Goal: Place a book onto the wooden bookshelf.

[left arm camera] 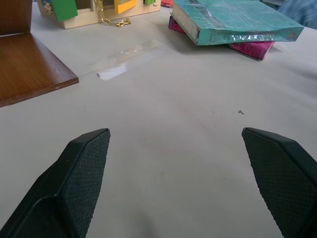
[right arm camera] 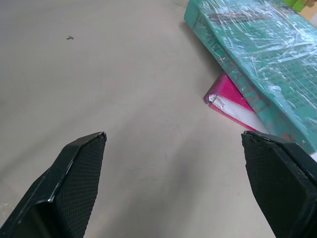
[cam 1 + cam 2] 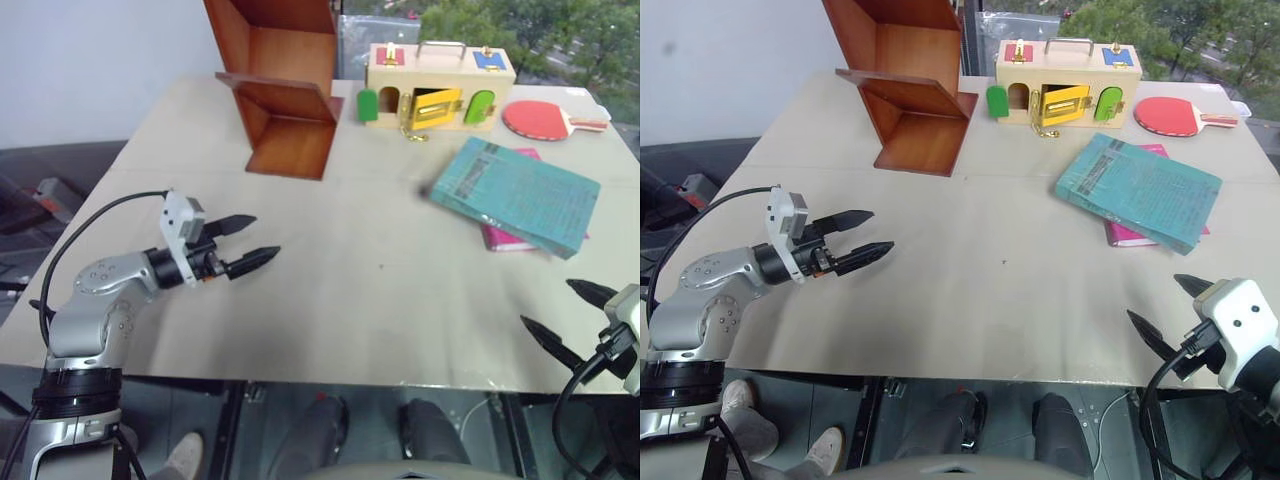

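Book (image 3: 520, 195) placement had not begun: both grippers were empty with jaws spread wide. The left gripper (image 3: 247, 243) hung over bare table (image 3: 360, 290) at about 8 o'clock in the head view, aimed across toward the book, probably staged for a reach. The right gripper (image 3: 560, 312) sat at the table's near edge, about 4 o'clock, with the book just beyond it at 2 o'clock. The book lay flat on top of a pink book (image 3: 500, 238), which raised its edge off the table; that overhang looked like the easiest place to get a finger under. The bookshelf (image 3: 285, 90) stood well apart at 11 o'clock, its compartments open toward the robot. The right wrist view showed glossy wrap on the cover (image 2: 267, 44), likely slippery. A box with coloured doors (image 3: 437, 88) and a paddle (image 3: 545, 120) stood at the far edge.
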Robot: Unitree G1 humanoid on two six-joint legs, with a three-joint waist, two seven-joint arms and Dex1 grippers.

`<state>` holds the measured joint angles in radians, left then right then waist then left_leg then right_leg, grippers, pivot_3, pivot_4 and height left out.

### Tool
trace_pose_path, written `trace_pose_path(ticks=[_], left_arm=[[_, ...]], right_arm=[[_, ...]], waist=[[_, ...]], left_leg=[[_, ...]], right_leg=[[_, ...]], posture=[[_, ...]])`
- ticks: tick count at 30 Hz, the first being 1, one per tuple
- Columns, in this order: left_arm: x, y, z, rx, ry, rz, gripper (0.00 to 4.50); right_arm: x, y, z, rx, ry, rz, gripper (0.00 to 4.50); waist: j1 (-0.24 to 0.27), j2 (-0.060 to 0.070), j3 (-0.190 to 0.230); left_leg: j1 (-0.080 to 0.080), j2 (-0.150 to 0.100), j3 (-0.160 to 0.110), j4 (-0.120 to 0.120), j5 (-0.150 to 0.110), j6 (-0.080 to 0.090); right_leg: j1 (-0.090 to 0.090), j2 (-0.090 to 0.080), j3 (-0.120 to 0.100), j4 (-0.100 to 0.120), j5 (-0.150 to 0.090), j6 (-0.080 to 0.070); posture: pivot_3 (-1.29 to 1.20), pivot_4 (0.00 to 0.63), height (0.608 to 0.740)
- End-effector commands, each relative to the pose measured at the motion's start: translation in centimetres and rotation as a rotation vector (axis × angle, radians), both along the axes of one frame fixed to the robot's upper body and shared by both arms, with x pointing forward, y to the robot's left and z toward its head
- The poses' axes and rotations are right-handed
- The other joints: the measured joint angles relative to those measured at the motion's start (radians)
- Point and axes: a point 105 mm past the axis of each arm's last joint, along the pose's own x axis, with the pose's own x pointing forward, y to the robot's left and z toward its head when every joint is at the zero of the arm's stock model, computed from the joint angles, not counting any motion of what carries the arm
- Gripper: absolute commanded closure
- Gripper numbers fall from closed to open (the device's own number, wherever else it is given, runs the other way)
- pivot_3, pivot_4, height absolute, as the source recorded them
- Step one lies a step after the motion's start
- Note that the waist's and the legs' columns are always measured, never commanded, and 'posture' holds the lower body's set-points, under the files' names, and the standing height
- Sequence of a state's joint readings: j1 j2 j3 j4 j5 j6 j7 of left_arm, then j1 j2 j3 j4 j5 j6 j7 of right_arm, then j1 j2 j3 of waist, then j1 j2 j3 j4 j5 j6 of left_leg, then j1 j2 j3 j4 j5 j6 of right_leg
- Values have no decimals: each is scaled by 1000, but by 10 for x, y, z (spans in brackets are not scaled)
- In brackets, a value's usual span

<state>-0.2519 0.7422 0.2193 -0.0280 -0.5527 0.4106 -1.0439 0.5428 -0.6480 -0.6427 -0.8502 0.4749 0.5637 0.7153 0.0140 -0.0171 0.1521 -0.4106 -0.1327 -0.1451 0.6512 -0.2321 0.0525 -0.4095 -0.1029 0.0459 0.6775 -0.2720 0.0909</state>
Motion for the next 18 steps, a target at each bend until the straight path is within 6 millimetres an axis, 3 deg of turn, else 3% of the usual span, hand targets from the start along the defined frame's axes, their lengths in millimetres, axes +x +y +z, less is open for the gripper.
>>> trace_pose_path(ticks=[1,4,10,13,16,18], left_arm=[[0,-6,13,5,-34,-49,0],[1,-19,19,-25,-47,-103,0],[2,-33,25,-25,-71,-164,0],[-3,-46,28,-24,-89,-223,0],[-7,-64,36,-34,-120,-287,0],[-9,-74,40,-49,-134,-318,0]], right_arm=[[3,-1,9,-14,-36,-6,46],[7,5,12,-2,-57,-16,46],[11,-2,15,15,-95,-92,46],[22,-23,20,52,-116,-233,46],[35,-62,19,36,-103,-421,46],[39,-80,16,36,-69,-492,653]], waist=[[0,0,0],[1,0,0],[0,0,0],[-3,0,0],[0,0,0],[3,0,0]], left_leg=[[0,0,0,0,0,0],[0,0,0,0,0,0],[-2,0,0,0,2,-3],[-2,0,1,0,2,-3],[-2,0,1,0,2,-3],[-2,0,1,1,2,-3]], right_leg=[[0,0,0,0,0,0],[0,0,0,0,0,0],[-2,0,0,0,0,0],[-2,0,1,0,0,0],[-1,0,0,0,0,0],[-1,0,0,0,0,0]], posture=[[0,150,740],[0,150,740],[0,150,740],[0,150,740],[0,150,740],[0,150,740]])
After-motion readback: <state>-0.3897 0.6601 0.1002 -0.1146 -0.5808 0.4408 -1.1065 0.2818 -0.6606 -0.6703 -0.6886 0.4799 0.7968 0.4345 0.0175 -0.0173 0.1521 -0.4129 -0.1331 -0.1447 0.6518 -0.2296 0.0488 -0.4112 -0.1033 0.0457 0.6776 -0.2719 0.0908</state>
